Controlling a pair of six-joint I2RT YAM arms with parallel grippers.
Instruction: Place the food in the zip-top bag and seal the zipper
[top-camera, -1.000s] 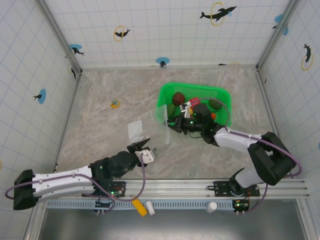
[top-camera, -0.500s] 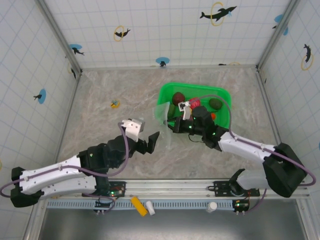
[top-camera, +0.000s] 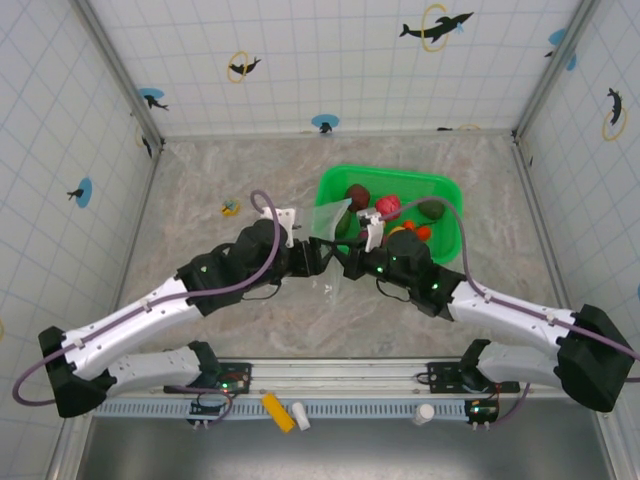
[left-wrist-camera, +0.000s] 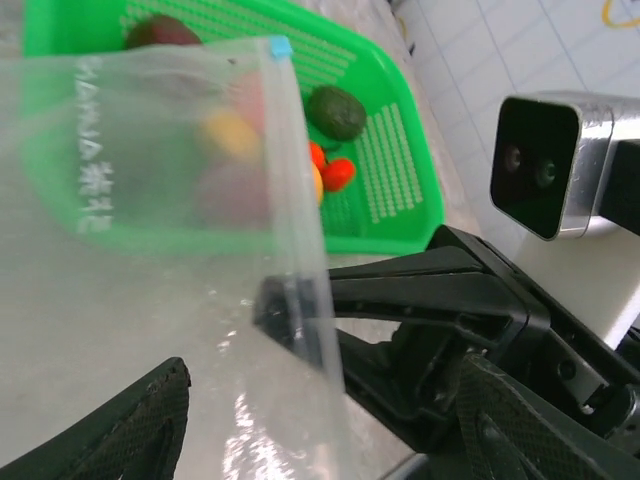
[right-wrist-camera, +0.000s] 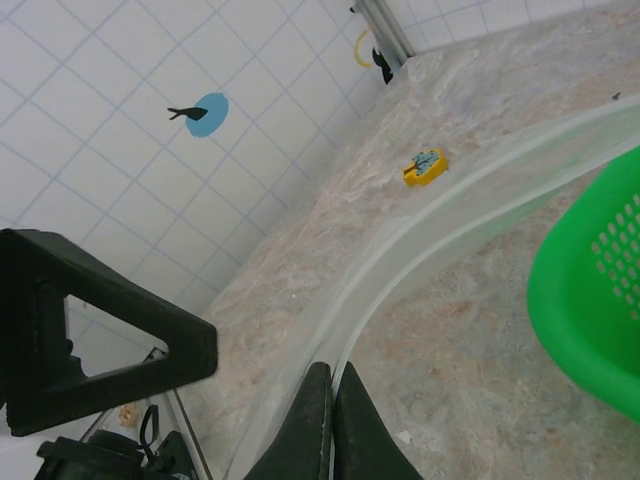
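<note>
While the zip-top bag (top-camera: 330, 222) is held up at mid-frame, the food (top-camera: 388, 207) lies in the basket.
Left of centre, the left gripper (top-camera: 306, 256) stands wide, its fingers (left-wrist-camera: 130, 425) close to the clear bag. At centre, the right gripper (top-camera: 349, 262) is pinched on the bag's zipper (left-wrist-camera: 300, 200) edge. Upper right, the toy fruits and vegetables fill the green basket (top-camera: 395, 173) on the worktop (top-camera: 200, 180).
</note>
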